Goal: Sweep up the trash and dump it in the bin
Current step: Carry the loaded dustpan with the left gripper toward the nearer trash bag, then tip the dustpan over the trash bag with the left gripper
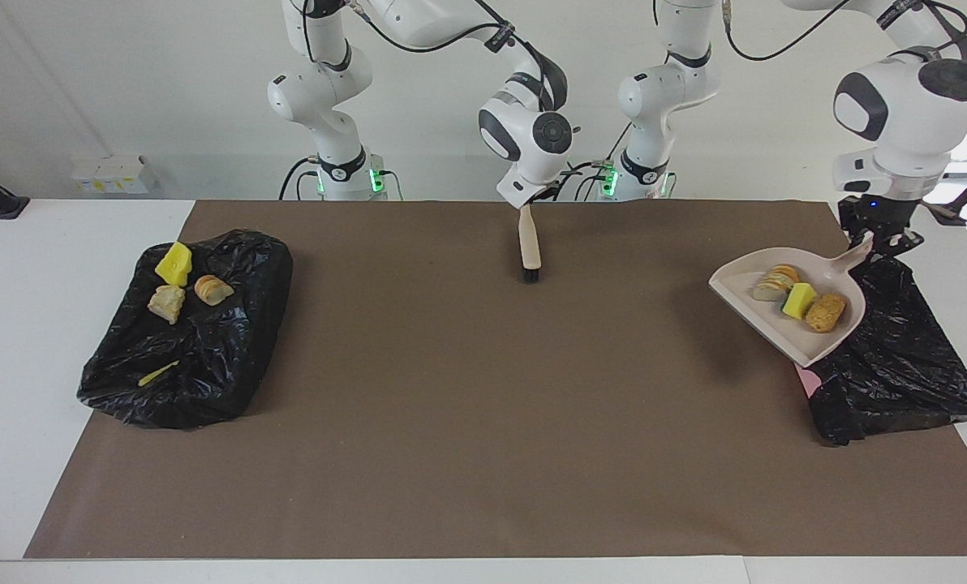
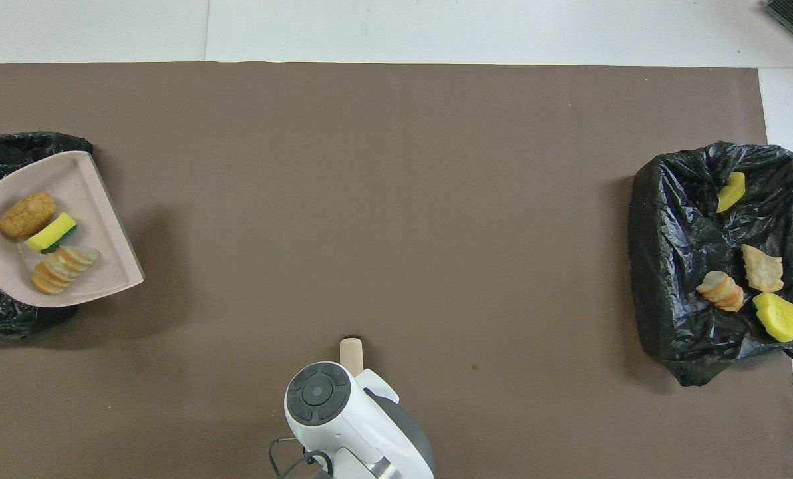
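Worktop (image 1: 467,454): I'm seeing brown paper covering it.
Trash (image 1: 800,297): three chunks are riding in the dustpan (image 1: 775,324) over the bin (image 1: 897,365).
Left claw (image 1: 885,242): I'm pinching the dustpan handle.
Right claw (image 1: 527,204): I'm gripping the brush (image 1: 530,243), hanging over the paper.

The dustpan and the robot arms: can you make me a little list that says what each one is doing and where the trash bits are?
left gripper: shut on the dustpan's handle
dustpan: in the air, over the edge of the bin
bin: black-bagged, at the left arm's end
trash in dustpan: three chunks
right gripper: shut on the brush
brush: hanging bristles down
other bin: black-bagged, at the right arm's end
trash in other bin: four pieces
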`<state>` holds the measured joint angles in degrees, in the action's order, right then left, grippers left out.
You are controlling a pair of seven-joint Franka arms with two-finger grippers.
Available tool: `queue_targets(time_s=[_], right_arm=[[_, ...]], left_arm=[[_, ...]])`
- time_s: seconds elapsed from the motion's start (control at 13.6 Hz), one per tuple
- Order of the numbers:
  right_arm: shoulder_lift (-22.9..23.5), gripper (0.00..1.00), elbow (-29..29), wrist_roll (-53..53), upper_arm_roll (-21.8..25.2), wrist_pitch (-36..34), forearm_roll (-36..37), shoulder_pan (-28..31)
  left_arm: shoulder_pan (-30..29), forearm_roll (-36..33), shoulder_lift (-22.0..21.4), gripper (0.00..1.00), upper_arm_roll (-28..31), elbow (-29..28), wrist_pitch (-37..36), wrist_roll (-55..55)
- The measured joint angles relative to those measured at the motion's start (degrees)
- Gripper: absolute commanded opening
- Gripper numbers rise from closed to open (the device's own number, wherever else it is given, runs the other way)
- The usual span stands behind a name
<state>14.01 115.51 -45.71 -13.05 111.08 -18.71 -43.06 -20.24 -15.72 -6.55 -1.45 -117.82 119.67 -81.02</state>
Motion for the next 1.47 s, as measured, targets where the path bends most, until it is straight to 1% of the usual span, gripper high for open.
queue_targets(time_s=[0.07,0.15,0.29,0.44,0.59,0.81,0.95,1.1,1.25,1.47], right_arm=[[0.1,0.00,0.0,0.0,0.0,0.8,0.0,-0.1],[0.1,0.99,0.0,0.0,0.0,0.9,0.0,-0.1],[0.1,1.00,0.0,0.0,0.2,0.8,0.0,0.0],[-0.4,1.00,-1.1,0.0,0.3,-0.3,0.0,0.5],[-1.2,1.00,-3.8,0.0,0.5,-3.2,0.0,1.6],[-3.2,1.00,-7.7,0.0,0.8,-7.1,0.7,4.5],[-6.2,1.00,-8.8,0.5,0.9,-9.5,1.2,8.3],[-9.9,1.00,-9.2,4.1,1.0,-12.0,3.3,12.8],[-12.4,1.00,-9.4,7.8,1.0,-14.5,6.9,16.5],[-15.3,1.00,-9.8,11.7,1.1,-14.8,13.1,22.8]], left_arm=[[-1.7,0.0,1.3,0.00,0.0,2.3,0.1,-2.2],[-3.3,0.0,2.9,0.00,0.0,4.8,0.3,-4.2],[-4.7,-1.1,5.4,0.00,0.0,8.4,1.5,-6.6],[-4.8,-6.2,7.0,0.00,-0.1,9.9,4.2,-6.9],[-5.1,-11.3,8.2,0.00,0.2,11.7,6.1,-6.8],[-6.0,-16.6,11.0,0.00,0.5,15.3,7.5,-6.9],[-6.3,-23.2,12.3,0.00,0.5,16.3,9.1,-6.5],[-6.2,-30.0,12.5,0.00,0.2,16.3,9.2,-5.1],[-5.9,-36.1,12.5,0.00,-0.1,16.5,9.2,-2.7],[-5.2,-43.6,12.1,0.00,-0.5,16.7,9.2,0.3]])
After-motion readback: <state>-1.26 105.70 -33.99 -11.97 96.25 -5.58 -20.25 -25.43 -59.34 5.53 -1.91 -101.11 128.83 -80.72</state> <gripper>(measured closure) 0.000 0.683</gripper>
